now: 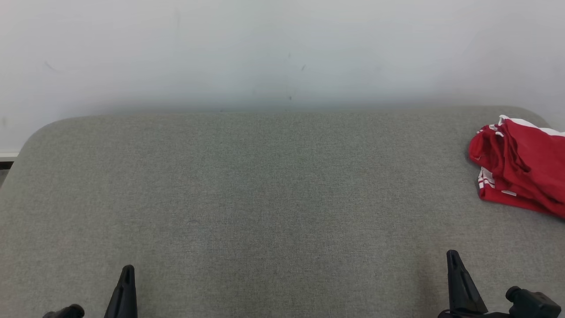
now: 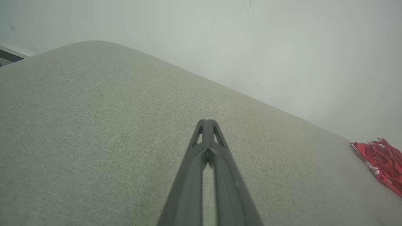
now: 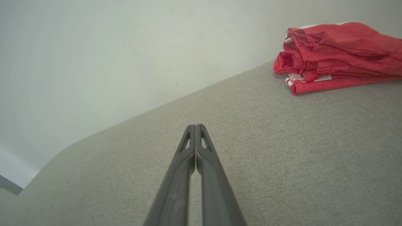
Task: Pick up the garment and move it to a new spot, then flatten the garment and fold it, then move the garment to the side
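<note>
Seemingly little is left to do: the red white-striped garment [image 1: 521,170] lies roughly folded at the far right of the grey cushion [image 1: 265,198], well apart from the left gripper [image 1: 127,271] and right gripper [image 1: 452,257], both pinched closed, empty, at the near edge.

Soft, even light; faint shadow along the foot of the wall [image 1: 282,53]; wrist views bend at the edges.
</note>
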Tool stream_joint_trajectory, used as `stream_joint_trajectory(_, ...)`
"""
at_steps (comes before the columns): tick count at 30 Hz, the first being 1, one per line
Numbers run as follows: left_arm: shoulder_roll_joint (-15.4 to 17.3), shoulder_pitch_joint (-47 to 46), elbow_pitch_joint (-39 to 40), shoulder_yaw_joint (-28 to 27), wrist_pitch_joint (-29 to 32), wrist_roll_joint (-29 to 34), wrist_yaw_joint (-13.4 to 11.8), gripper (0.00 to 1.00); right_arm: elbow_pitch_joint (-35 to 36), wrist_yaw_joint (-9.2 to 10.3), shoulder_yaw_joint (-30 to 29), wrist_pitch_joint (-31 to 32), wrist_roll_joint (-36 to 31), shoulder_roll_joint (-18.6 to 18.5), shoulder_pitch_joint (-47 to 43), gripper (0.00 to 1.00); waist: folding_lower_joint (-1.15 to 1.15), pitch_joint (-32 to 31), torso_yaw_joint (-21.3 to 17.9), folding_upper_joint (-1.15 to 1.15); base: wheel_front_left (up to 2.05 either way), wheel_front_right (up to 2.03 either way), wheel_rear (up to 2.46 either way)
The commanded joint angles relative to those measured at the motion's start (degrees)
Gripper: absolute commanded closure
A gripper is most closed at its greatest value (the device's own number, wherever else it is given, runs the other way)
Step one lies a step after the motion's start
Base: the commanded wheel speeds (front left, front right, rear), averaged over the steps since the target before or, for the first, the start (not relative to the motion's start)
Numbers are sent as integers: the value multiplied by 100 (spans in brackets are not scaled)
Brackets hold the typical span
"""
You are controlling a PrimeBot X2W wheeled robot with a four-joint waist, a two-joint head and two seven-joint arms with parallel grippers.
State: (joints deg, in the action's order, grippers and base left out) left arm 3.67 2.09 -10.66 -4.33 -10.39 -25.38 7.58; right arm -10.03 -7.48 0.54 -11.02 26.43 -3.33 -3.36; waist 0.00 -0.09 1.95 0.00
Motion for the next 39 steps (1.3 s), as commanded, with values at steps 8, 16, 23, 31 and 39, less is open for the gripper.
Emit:
stream_joint_trajectory(8, 4, -255, 19, -49, 228, -950, -3, 100, 16, 0, -54, 190, 983, -85, 246, 100, 0, 2, -16, 0, 0, 0, 0)
stream_joint_trajectory(16, -6, -330, -21, -70, 402, -1643, -4, 100, -28, -1, -90, 342, 1695, -104, 331, 100, 0, 4, -30, 0, 0, 0, 0)
stream_joint_trajectory(23, -13, -385, -49, -86, 528, -2119, -5, 100, -60, -1, -119, 451, 2186, -114, 397, 100, 0, 6, -41, 0, 0, 0, 0)
stream_joint_trajectory(31, -21, -450, -86, -106, 683, -2727, -6, 100, -99, -1, -160, 597, 2794, -123, 471, 100, 0, 8, -56, 0, 0, 0, 0)
stream_joint_trajectory(39, -29, -506, -121, -125, 824, -3269, -7, 100, -138, -1, -202, 728, 3353, -128, 537, 100, 0, 10, -70, 0, 0, 0, 0)
